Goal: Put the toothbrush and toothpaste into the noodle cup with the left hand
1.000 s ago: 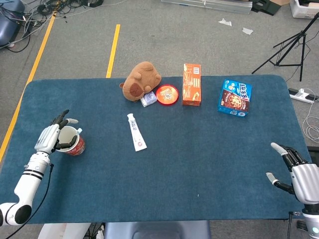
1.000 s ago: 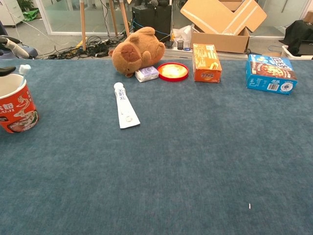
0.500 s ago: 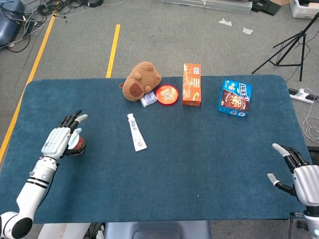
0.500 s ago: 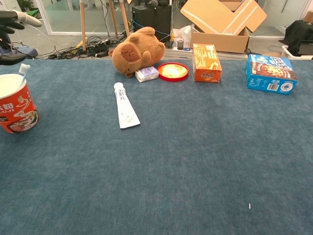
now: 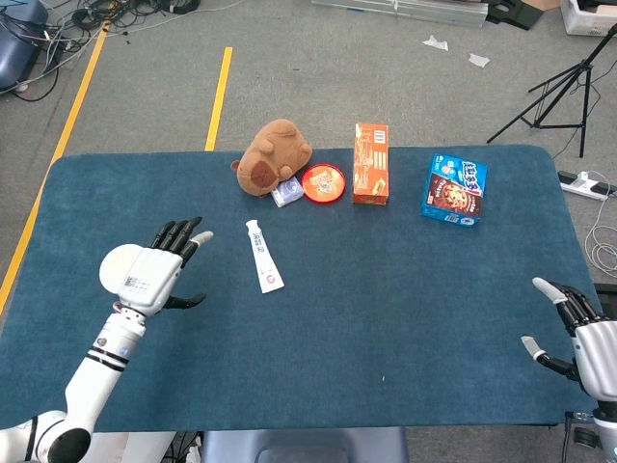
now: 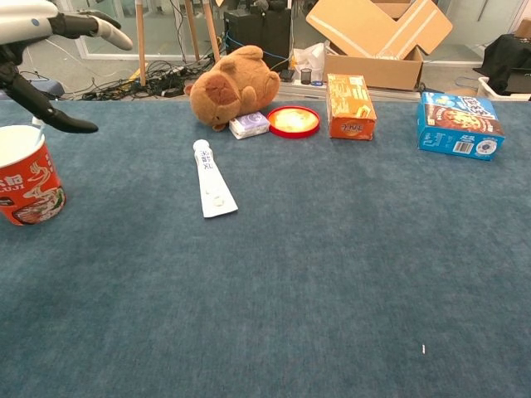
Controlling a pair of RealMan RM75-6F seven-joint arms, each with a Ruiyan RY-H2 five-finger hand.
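From the head view, the tube (image 5: 263,257) lies flat on the table (image 5: 386,309), in front of the plush (image 5: 272,156). It looks light and squishy, so it is best to grab it around the middle. The left hand (image 5: 154,273) is above the table, to the left of the tube, fingers spread, holding nothing. The cup (image 5: 119,267) peeks out behind it. The right hand (image 5: 578,333) is far off, fingers apart.

From the chest view, the cup (image 6: 26,176) stands well left of the tube (image 6: 211,182). The left hand's fingers (image 6: 83,25) are spread above the cup, not touching the tube.
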